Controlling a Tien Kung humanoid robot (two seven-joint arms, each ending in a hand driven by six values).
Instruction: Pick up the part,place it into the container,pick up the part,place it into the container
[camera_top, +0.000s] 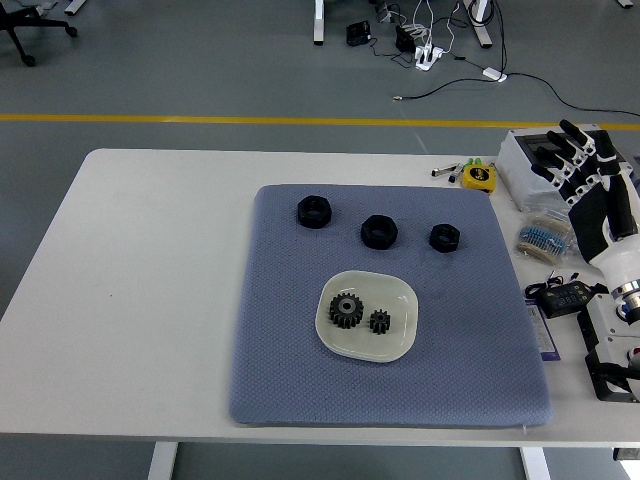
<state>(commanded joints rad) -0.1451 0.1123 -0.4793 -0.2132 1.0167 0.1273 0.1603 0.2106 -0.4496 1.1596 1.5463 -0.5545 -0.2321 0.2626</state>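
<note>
Hovering at the table's right edge, the right robot hand (580, 170) (wrist cropped) spreads empty fingers.

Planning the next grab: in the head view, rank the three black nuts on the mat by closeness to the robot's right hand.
1. Right nut, nearest the right hand, which is raised at the table's right edge.
2. Middle nut, above the dish.
3. Left nut, farthest.
</note>
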